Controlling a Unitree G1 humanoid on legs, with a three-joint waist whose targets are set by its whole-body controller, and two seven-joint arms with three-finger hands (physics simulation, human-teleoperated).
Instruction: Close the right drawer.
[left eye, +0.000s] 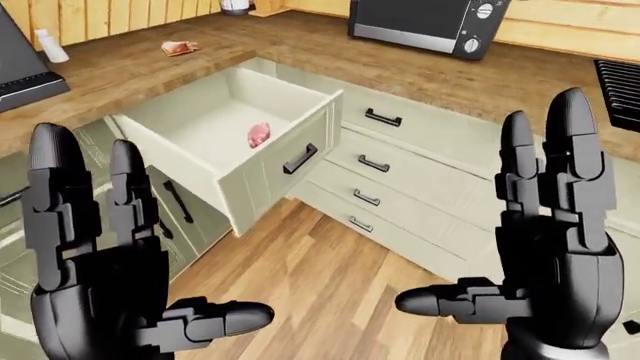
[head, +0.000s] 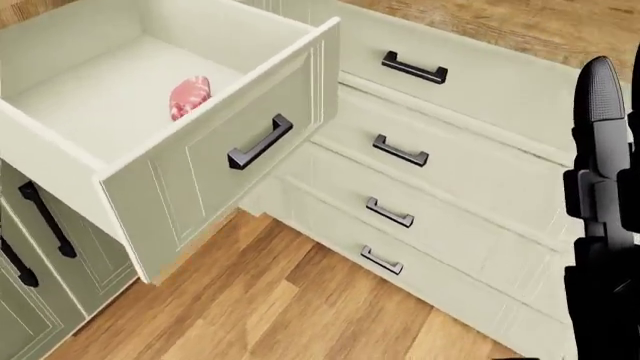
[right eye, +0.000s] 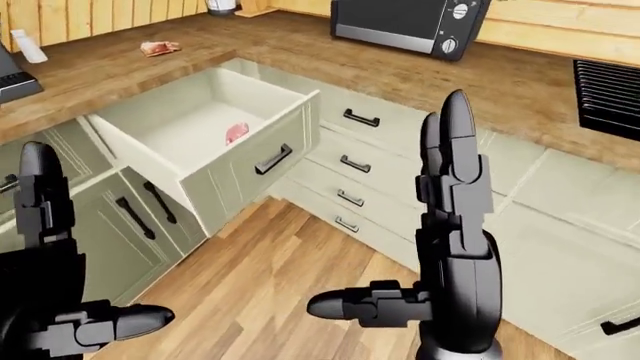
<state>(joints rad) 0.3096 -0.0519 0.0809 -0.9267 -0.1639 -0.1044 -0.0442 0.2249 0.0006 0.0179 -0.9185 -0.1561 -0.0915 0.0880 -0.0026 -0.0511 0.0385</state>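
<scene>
A: State of each robot hand?

B: Left robot hand (left eye: 110, 277) and right robot hand (left eye: 545, 255) are both raised, fingers spread, nothing grasped.

A: The drawer (left eye: 262, 161), relative to them?

B: Pulled fully out, seen above and between the hands in the left-eye view, well apart from both. A pink item (head: 190, 96) lies inside. Its dark handle (head: 260, 142) faces the right robot hand; a stack of shut drawers (head: 400, 154) sits beside it, under the worktop (left eye: 300, 41).

A: Step in hand?

B: Judged as approach only; no contact made. Next, a hand must be brought onto the drawer face and pushed inward squarely.
</scene>
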